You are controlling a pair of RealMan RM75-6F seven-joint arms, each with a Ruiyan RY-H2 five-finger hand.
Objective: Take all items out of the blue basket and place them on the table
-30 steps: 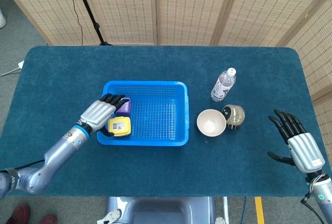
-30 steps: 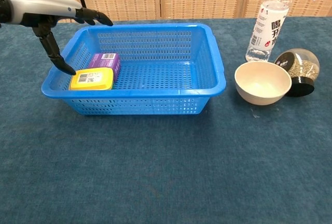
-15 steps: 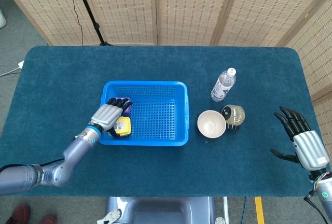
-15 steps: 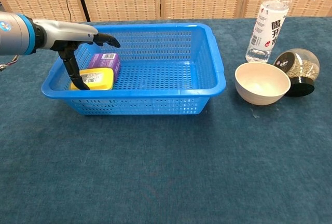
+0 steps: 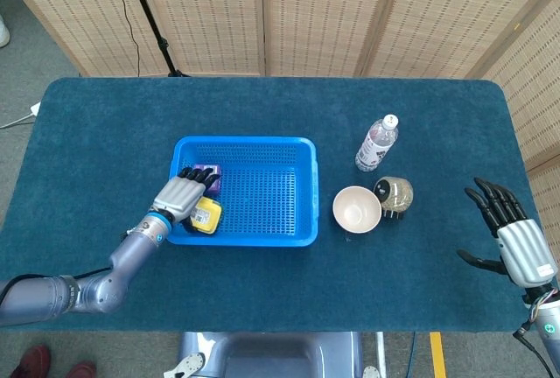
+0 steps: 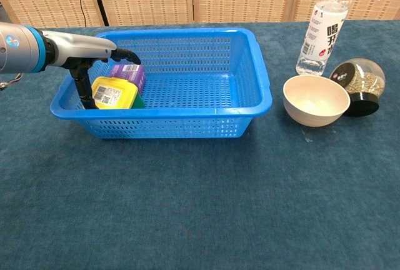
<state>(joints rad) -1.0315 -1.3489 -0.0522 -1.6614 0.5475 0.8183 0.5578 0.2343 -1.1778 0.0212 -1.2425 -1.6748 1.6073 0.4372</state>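
Since the earlier frame the yellow rectangular packet (image 6: 113, 92) has tipped up on edge, its far side raised, inside the blue perforated plastic basket (image 6: 187, 126) at its left end. Left hand (image 6: 94, 54) reaches over the rim, fingers still mostly open around the packet; grip not yet closed on it. Purple box (image 6: 127, 73) lies just behind, touching. Right hand (image 5: 516, 242) hangs wide, well apart, empty, above the bench (image 5: 262, 290).
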